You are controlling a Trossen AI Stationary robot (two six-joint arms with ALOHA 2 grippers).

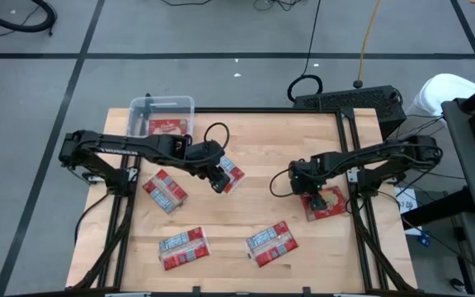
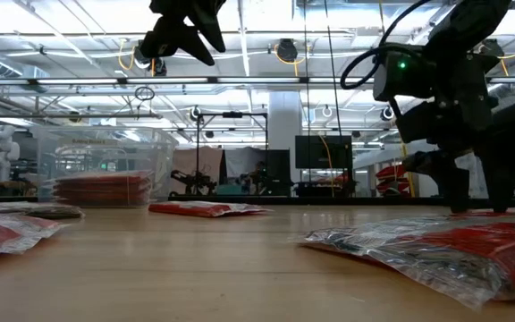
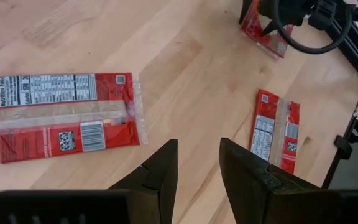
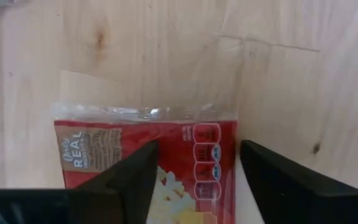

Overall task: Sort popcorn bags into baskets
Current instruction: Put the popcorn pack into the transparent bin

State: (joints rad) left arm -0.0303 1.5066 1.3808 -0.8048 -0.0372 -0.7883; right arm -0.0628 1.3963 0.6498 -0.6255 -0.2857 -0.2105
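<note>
The clear basket [image 1: 162,115] [image 2: 101,165] stands at the table's far left and has a red popcorn bag [image 1: 166,126] lying in it. Five more bags lie flat on the table: one mid-table [image 1: 232,172], one left [image 1: 165,190], two near the front [image 1: 182,247] [image 1: 272,242], and one right [image 1: 326,203] [image 4: 148,155]. My left gripper [image 1: 219,181] [image 2: 184,31] [image 3: 197,165] is open and hangs high over the mid-table bag. My right gripper [image 1: 314,198] [image 2: 481,201] [image 4: 194,174] is open and low over the right bag. My right gripper comes down from above on the right bag's end by its clear sealed edge [image 4: 166,113]. One finger [image 4: 129,177] is over the red face and the other [image 4: 284,180] just past the bag's side edge. Whether the fingers touch it, I cannot tell.
Black frame rails [image 1: 349,148] run along the table's right and far edges beside the right arm. A cable loop [image 1: 215,132] hangs off the left arm. Bare wood [image 1: 270,157] lies between the two grippers.
</note>
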